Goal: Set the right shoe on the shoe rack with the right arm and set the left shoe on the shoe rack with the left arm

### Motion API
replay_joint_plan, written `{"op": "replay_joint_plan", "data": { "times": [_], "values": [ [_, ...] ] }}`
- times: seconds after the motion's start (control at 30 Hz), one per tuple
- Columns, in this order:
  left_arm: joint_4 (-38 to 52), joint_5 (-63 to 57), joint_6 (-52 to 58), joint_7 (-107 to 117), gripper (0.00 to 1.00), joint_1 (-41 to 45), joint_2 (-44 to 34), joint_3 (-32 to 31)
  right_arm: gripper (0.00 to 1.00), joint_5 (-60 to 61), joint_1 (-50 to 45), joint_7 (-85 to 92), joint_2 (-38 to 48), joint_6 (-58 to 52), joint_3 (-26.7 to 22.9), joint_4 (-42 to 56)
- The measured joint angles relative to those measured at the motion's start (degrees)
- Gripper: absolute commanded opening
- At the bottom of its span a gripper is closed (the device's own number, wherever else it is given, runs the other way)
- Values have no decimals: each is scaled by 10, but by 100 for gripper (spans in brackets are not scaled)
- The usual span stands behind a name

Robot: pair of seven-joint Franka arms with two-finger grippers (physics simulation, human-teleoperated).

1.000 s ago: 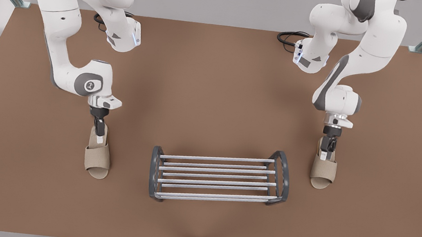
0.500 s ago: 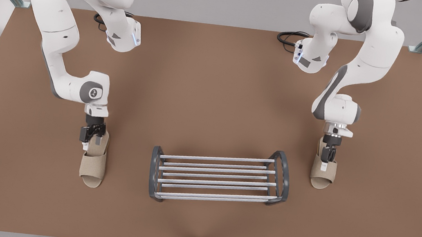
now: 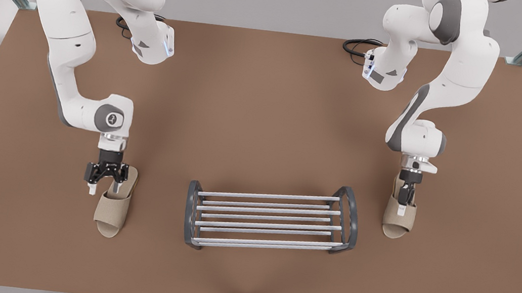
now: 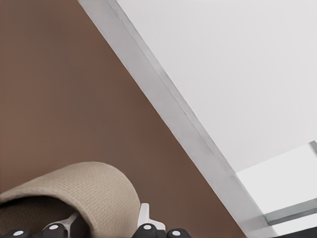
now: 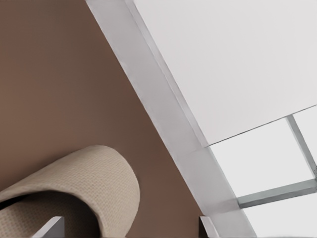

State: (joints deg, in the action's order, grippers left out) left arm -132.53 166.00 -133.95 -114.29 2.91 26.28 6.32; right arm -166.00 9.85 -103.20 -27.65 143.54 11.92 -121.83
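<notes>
Nearest to you on the brown counter (image 3: 265, 116) stands the shoe rack (image 3: 190, 210), between the two pairs of jaws and apart from both, with no shoe on its bars.

The right shoe (image 3: 111, 212) is a beige open-toe slipper. It lies flat on the counter directly under the right gripper (image 3: 105, 186), and its toe points away from the jaws, toward the front view's bottom edge. Here you see the jaws wide. One of the fingers (image 3: 91, 188) hangs outside the slipper's edge and the other is over the insole by the arched strap. In the right wrist view, the fingers (image 5: 49, 228) stand far apart, with the arched strap of the right shoe (image 5: 89, 178) between them.

The left shoe (image 3: 397, 222) also lies on the counter, under the left gripper (image 3: 402, 207), on the other side of the rack. There the jaws are narrow. In the left wrist view, the fingers (image 4: 144, 215) pinch the side wall of the strap of the left shoe (image 4: 99, 193), one inside the arch and one outside.
</notes>
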Motion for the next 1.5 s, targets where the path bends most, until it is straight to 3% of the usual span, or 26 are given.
{"op": "replay_joint_plan", "data": {
  "times": [0.17, 0.3, 0.47, 0.57, 0.7, 0.8, 0.93, 1.03, 1.1, 1.23, 1.33, 1.47, 1.5],
  "values": [
    [19, 0, 1, 26, 61, 0, -11, -15, 100, 0, 1, -18, -27, -3, -4, 30],
    [49, 0, 1, 79, 21, -1, -28, -20, 99, 0, 1, -29, -53, -1, -5, 72],
    [108, -15, -67, 150, 21, -6, -74, -32, 99, 0, -4, -39, -79, -1, -11, 87],
    [141, -37, -210, 215, 21, 31, -214, -83, 99, 0, -6, -44, -81, 0, -12, 96],
    [222, -30, -426, 290, 21, 156, -301, -126, 100, 0, -8, -46, -91, 1, -20, 115],
    [246, -18, -522, 337, 21, 258, -296, -164, 100, 0, -8, -47, -101, 1, -23, 122],
    [353, -33, -593, 388, 21, 378, -161, -157, 100, 0, -9, -48, -114, 1, -24, 139],
    [424, -38, -623, 420, 21, 286, -98, -127, 42, 0, -9, -50, -120, 0, -28, 146],
    [434, -40, -636, 438, 21, 274, -85, -118, 21, 0, -13, -51, -121, -1, -29, 146],
    [438, -42, -647, 469, 21, 282, -77, -110, 21, 0, -20, -53, -118, -2, -29, 147],
    [476, -43, -646, 488, 21, 272, -28, -96, 21, 0, -27, -55, -113, -13, -29, 146],
    [490, -47, -631, 509, 21, 255, -2, -90, 21, 0, -69, -56, -62, -21, -30, 146],
    [490, -49, -627, 514, 69, 254, -1, -90, 21, 0, -87, -55, -41, -18, -35, 147]
  ]
}}
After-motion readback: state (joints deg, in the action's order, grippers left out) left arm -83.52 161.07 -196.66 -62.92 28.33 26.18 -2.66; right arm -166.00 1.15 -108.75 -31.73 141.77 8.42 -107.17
